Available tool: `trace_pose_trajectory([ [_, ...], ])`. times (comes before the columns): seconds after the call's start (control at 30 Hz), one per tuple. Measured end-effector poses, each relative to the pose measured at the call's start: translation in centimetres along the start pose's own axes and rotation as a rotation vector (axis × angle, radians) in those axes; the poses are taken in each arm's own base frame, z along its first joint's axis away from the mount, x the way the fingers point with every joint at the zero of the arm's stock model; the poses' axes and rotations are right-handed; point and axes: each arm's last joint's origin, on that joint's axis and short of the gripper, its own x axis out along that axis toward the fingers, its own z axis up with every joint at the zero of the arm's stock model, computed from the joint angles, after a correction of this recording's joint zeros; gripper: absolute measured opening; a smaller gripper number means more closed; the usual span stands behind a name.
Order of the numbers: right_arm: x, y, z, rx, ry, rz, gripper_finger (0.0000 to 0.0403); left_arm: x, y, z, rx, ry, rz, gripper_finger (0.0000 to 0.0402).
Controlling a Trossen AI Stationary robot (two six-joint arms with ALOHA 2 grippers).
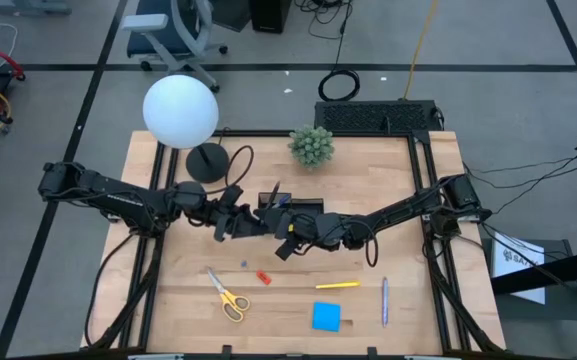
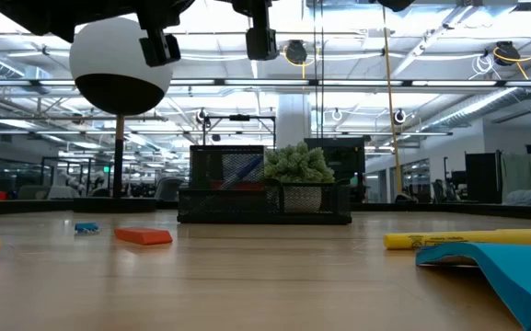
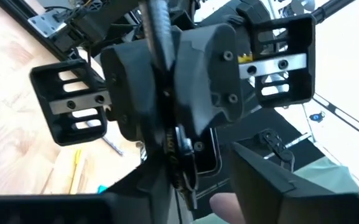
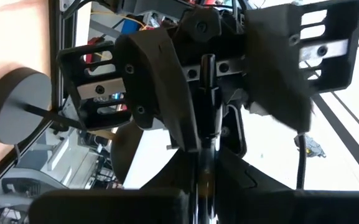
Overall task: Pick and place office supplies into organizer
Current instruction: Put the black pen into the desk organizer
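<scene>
Wooden table (image 1: 178, 300): plant ball (image 1: 312, 146) behind organizer (image 1: 298, 207); lamp base (image 1: 208, 161) beside.

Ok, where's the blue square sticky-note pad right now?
High view: the blue square sticky-note pad lies near the table's front edge, right of centre, below the yellow pen and left of the grey pen.

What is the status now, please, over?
Left gripper open, facing the right. Right gripper shut on dark pen, above table centre. Organizer close behind. Nothing in the way.

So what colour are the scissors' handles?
Yellow. The scissors show best in the high view, near the table's front edge.
</scene>
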Motion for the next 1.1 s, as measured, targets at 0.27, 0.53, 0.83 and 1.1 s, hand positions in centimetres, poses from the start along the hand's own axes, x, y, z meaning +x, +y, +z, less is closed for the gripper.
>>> trace_pose_trajectory([
  [0.27,0.0,-0.3,-0.2,0.036,0.047,-0.016,0.002,0.0,0.0,0.0,0.04,0.009,-0.008,0.0227],
  [0.53,-0.3,-0.8,-0.5,0.189,0.085,-0.02,0.002,-1.1,-1.1,0.6,0.183,0.002,-0.03,0.0245],
  [0.83,-1.4,-3.2,-2.5,0.594,0.148,-0.049,0.002,-4.1,-2.6,1.3,0.351,-0.043,0.067,0.0246],
  [1.1,-1.5,-3.5,-4.4,1.021,0.074,0.006,0.002,-5.5,-4.0,1.9,0.544,-0.152,0.069,0.0246],
])
